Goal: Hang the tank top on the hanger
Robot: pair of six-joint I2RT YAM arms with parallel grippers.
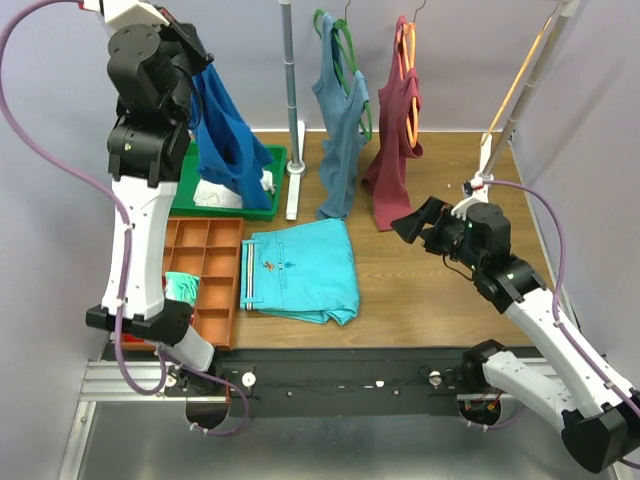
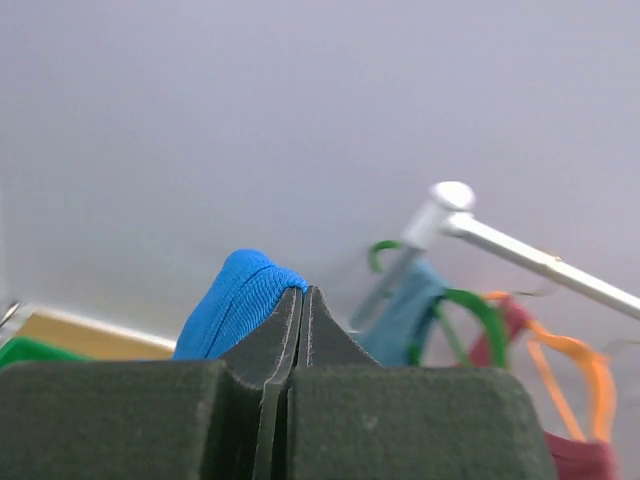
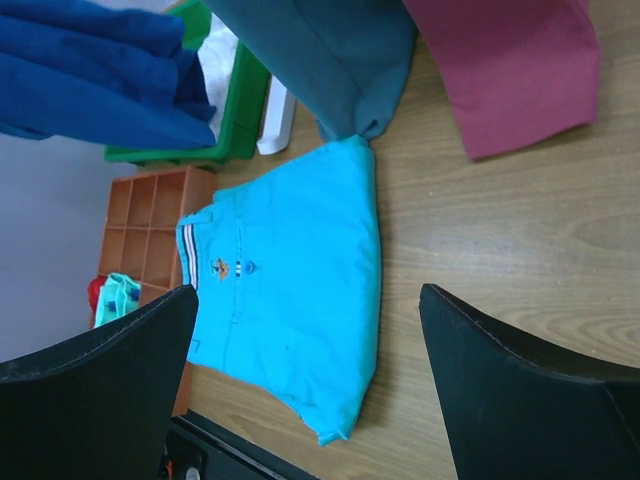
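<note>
The wooden table (image 1: 430, 300) is filling the top view, where the left arm is rearing high at the back left with the tank top (image 1: 225, 135) dangling from it above a green tray (image 1: 235, 213). The left wrist view is showing the left gripper (image 2: 302, 305) pinching a fold of that blue cloth tight. The right gripper (image 3: 308, 292) is hovering, jaws spread wide, over bare table to the right of a folded turquoise garment (image 3: 300, 230). The hanger (image 2: 565, 348) is hanging on the rack, carrying a maroon top (image 1: 392, 160). A small emblem (image 3: 220, 267) is showing near the garment's waistband, too small to read.
</note>
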